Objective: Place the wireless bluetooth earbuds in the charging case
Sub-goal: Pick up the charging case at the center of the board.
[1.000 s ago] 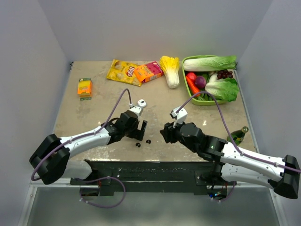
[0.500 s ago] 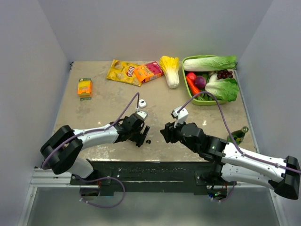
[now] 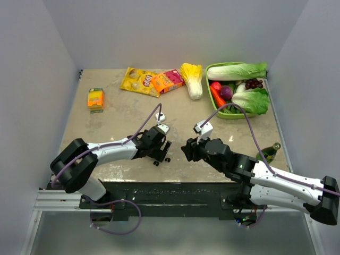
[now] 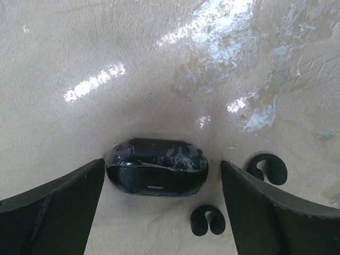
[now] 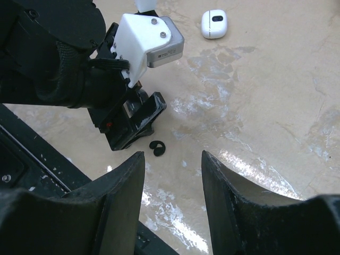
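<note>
The left gripper (image 4: 159,178) has dropped toward the counter's (image 3: 117,114) near edge. Its jaws are spread astride the black charging case (image 4: 156,166), probably to grip it. Two black earbuds (image 4: 267,169) lie just beside the case. The right gripper (image 5: 172,186) has its jaws spread and empty.

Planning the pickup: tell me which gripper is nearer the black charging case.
Left gripper: its open fingers flank the black charging case; the right gripper sits apart to its right.

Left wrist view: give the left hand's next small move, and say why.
Probably close the left hand on the case. Its open fingers straddle the case, which sits on the table with a gap on the right side. A squeeze should secure it. The black earbuds lie loose beside it.
</note>
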